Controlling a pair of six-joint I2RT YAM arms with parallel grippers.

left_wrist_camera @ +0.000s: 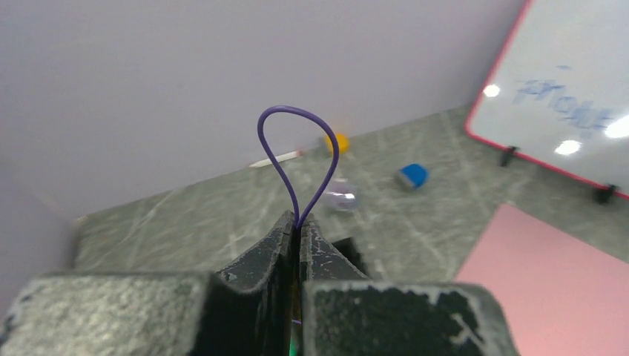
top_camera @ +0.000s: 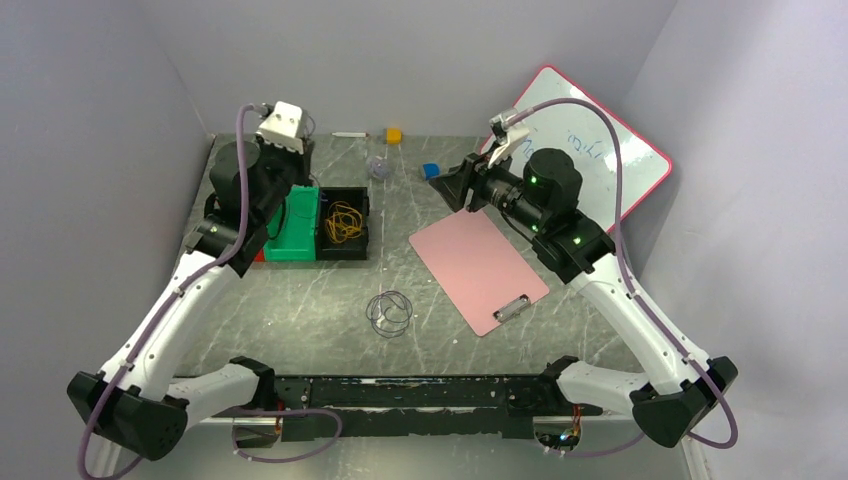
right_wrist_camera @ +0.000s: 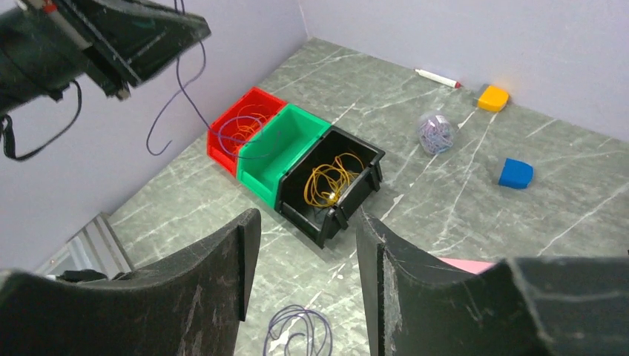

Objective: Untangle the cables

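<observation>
My left gripper (top_camera: 288, 178) is raised over the bins and shut on a thin dark blue-purple cable; a loop of it (left_wrist_camera: 295, 108) stands up out of the closed jaws (left_wrist_camera: 298, 222). In the right wrist view the rest of this cable (right_wrist_camera: 157, 115) hangs down towards the red bin (right_wrist_camera: 222, 141) and green bin (right_wrist_camera: 285, 144). A yellow cable (top_camera: 344, 222) lies coiled in the black bin (right_wrist_camera: 367, 167). An orange-red cable (right_wrist_camera: 248, 122) lies in the red bin. Another dark cable (top_camera: 389, 312) lies coiled on the table. My right gripper (top_camera: 455, 185) is open and empty, held high (right_wrist_camera: 306, 222).
A pink clipboard (top_camera: 478, 268) lies right of centre. A whiteboard (top_camera: 590, 150) leans at the back right. A blue block (top_camera: 431, 171), a yellow block (top_camera: 394, 134), a marker (top_camera: 348, 134) and a clear tub of clips (top_camera: 378, 167) sit near the back wall.
</observation>
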